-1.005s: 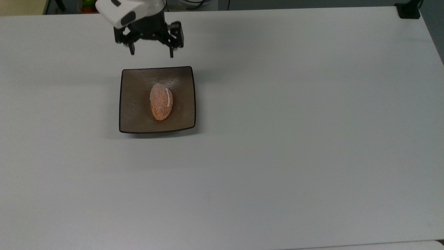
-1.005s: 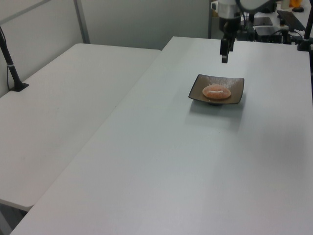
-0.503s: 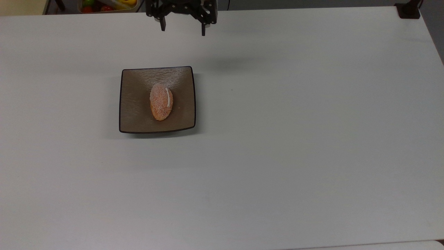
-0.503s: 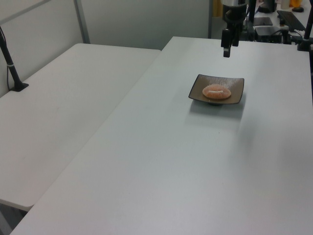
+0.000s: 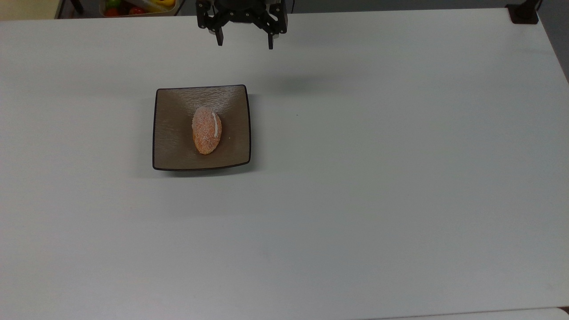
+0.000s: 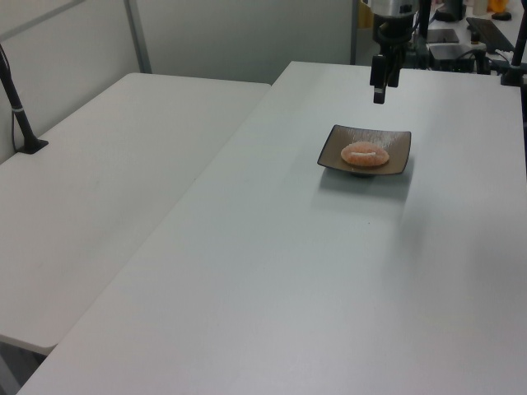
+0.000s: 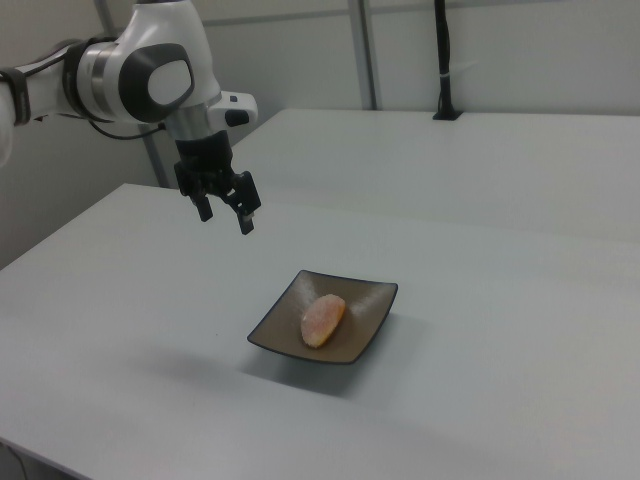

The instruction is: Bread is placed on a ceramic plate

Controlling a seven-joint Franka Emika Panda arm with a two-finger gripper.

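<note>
The bread [image 5: 206, 130] is an oval orange-brown bun with a thin white stripe. It lies in the middle of the square brown-grey ceramic plate [image 5: 174, 146], as the left view shows too: bread [image 6: 365, 154] on ceramic plate [image 6: 399, 160]. In the right view the bread [image 7: 323, 319] rests on the ceramic plate [image 7: 368, 300]. My gripper [image 5: 245, 43] hangs open and empty in the air beyond the plate's far edge, well clear of it. It appears as gripper [image 6: 379, 95] in the left view and gripper [image 7: 226, 218] in the right view.
The plate stands on a wide white table [image 5: 378, 178]. A second white table [image 6: 107, 164] adjoins it on the left view's left. A bin of colourful items [image 5: 138, 6] sits past the far edge. A black post base [image 5: 523, 13] stands at the top view's upper right corner.
The gripper, open and empty, rose from just above the plate's far edge and moved away toward the table's far edge and to the top view's right. Bread and plate stayed put.
</note>
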